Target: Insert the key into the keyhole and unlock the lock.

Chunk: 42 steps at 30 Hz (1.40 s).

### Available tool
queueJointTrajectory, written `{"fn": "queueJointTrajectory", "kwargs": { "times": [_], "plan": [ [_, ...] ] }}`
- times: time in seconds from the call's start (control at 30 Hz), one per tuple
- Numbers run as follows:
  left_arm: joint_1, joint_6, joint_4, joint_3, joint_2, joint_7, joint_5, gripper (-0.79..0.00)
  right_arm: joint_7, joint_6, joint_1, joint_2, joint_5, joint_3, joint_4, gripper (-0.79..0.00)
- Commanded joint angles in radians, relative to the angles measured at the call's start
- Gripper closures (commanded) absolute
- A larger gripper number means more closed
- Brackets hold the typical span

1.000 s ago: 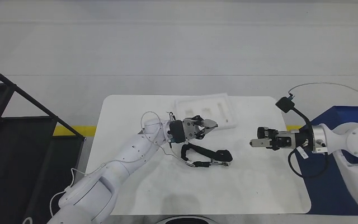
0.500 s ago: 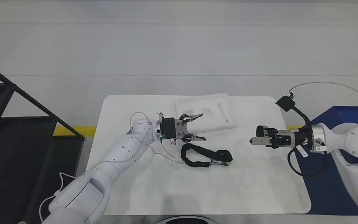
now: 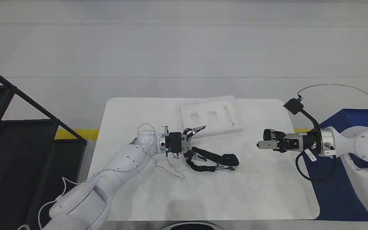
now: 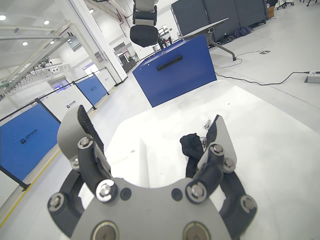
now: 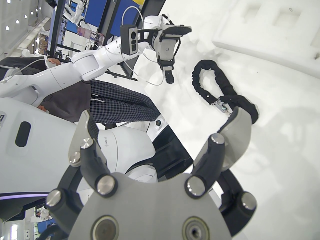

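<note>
Black fabric sleeves the cable lock (image 3: pixel 210 160), looped on the white table (image 3: pixel 270 190) with what looks like its key (image 3: pixel 221 168) at the head end. The left gripper (image 3: pixel 194 142) hangs spread and empty just beside the loop; the right gripper (image 3: pixel 259 146) is likewise empty, well apart. Grasping looks to be the step in hand — next, the left must close on the sleeve.

- The silver bit (image 3: pixel 223 168) by the lock (image 3: pixel 207 158), middle of the top view, is too small to tell apart.
- One finger (image 5: pixel 237 128) of the right gripper (image 5: pixel 162 121) hides the lock's end.
</note>
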Motion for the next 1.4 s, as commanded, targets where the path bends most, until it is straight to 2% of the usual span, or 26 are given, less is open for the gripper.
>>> {"fn": "queueJointTrajectory", "kwargs": {
  "times": [0.0,0.17,0.33,0.5,0.67,0.8,0.93,1.07,1.3,1.37],
  "plan": [
    [0.003,-0.012,-0.003,0.019,-0.006,-0.012,-0.039,-0.785,0.000,0.000,0.000,0.000,0.000,0.000,0.000,-0.785],
    [-0.020,-0.034,0.018,0.064,-0.026,-0.035,-0.080,-0.785,0.000,0.000,0.000,0.000,0.000,0.000,0.000,-0.785],
    [-0.040,0.017,0.070,0.094,-0.066,-0.021,-0.093,-0.785,0.000,0.000,0.000,0.000,0.000,0.000,0.000,-0.785],
    [-0.067,0.027,0.128,0.106,-0.096,-0.011,-0.116,-0.785,0.000,0.000,0.000,0.000,0.000,0.000,0.000,-0.785],
    [-0.085,-0.055,0.167,0.101,-0.098,-0.055,-0.159,-0.785,-0.005,0.000,-0.002,0.000,-0.002,-0.001,-0.001,-0.785],
    [-0.096,-0.129,0.146,0.085,-0.076,-0.129,-0.201,-0.785,-0.015,-0.085,0.011,-0.002,-0.089,-0.031,-0.013,-0.785],
    [-0.099,-0.222,0.090,0.059,-0.037,-0.222,-0.232,-0.785,-0.051,-0.249,0.054,-0.009,-0.225,-0.099,0.014,-0.785],
    [-0.089,-0.329,0.019,0.014,0.011,-0.329,-0.282,-0.785,-0.135,-0.428,0.109,-0.026,-0.338,-0.199,0.086,-0.785],
    [-0.035,-0.497,-0.101,-0.096,0.095,-0.497,-0.360,-0.785,-0.259,-0.552,0.231,-0.054,-0.547,-0.400,0.212,-0.785],
    [-0.006,-0.504,-0.134,-0.119,0.116,-0.541,-0.383,-0.785,-0.278,-0.571,0.270,-0.062,-0.631,-0.454,0.246,-0.785]
  ]
}}
